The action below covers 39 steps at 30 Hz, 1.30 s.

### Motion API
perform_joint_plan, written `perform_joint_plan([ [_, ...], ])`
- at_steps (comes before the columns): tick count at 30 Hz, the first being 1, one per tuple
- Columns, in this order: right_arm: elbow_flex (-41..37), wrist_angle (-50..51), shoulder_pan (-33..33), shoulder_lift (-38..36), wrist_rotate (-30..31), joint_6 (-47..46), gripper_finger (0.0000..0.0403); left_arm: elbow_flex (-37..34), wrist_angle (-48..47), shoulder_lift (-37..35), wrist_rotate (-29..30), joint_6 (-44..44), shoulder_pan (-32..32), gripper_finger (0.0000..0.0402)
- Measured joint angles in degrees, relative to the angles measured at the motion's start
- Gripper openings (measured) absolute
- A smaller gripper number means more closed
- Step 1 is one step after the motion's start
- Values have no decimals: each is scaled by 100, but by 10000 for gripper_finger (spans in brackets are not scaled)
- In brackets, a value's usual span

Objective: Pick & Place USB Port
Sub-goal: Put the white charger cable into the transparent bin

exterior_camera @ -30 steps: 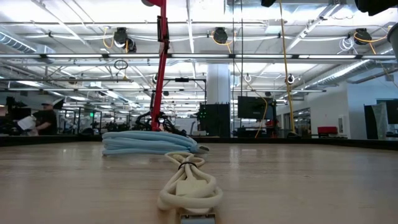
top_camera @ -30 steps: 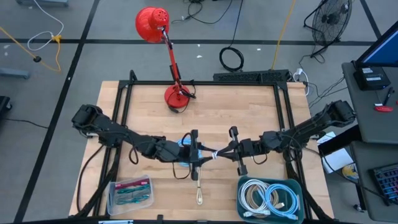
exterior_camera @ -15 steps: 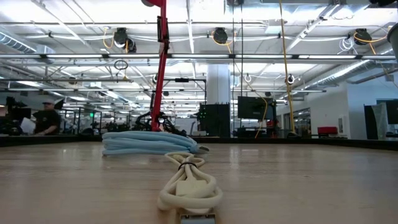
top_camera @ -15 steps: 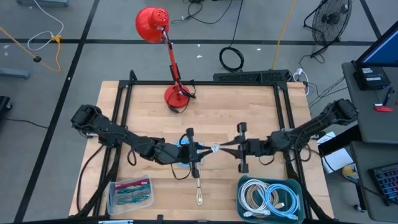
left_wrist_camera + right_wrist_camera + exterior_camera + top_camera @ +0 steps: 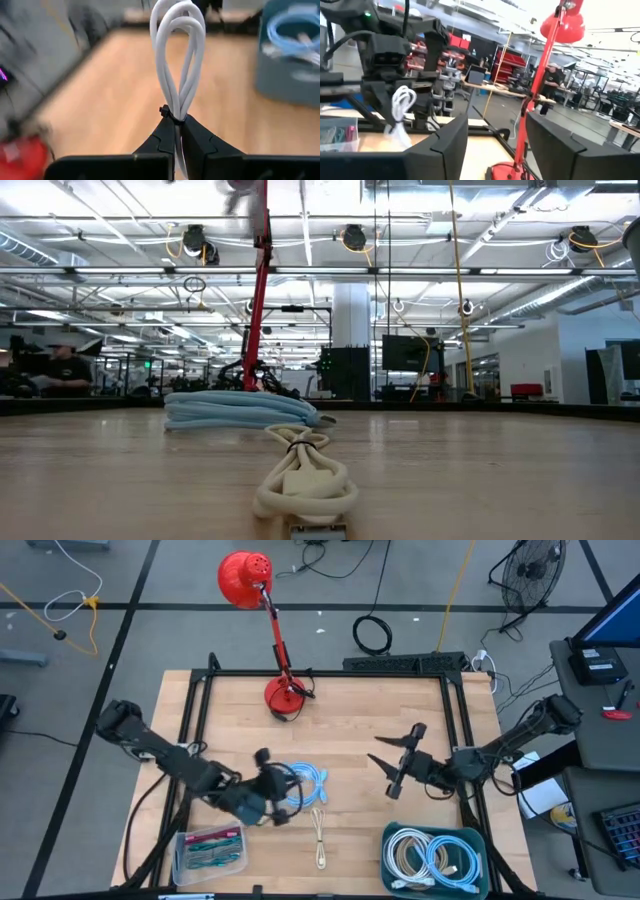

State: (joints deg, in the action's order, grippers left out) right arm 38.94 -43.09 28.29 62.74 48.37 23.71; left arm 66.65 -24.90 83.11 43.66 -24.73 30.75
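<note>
The right gripper (image 5: 393, 762) is letting go and backing off, fingers spread wide and empty, so the handover is looking done. The left gripper (image 5: 176, 131) is swinging toward the left bin (image 5: 209, 852), jaws pinched tight on the white USB cable (image 5: 177, 60) at its tie.

The far half of the light wooden table (image 5: 350, 715) is bare, except the round red base of the desk lamp (image 5: 281, 693) near the far edge. In the near half the way is narrower: a coiled light-blue cable (image 5: 305, 786), a cream bundled cable (image 5: 319, 837), a clear plastic box (image 5: 209, 851) and a teal bin of cables (image 5: 436, 856) (both at the near edge).
</note>
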Motion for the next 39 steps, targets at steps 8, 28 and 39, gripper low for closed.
perform_joint_plan([
  [8,-2,171,0,-46,-56,-30,204,-2,-2395,-97,-1423,-3398,999,10],
  [28,-2,179,-4,-44,-65,-199,203,-2,-2713,390,-3772,-8369,3568,10],
  [39,-4,179,37,-44,-244,-203,197,-4,-2917,390,-3913,-8525,3728,10],
])
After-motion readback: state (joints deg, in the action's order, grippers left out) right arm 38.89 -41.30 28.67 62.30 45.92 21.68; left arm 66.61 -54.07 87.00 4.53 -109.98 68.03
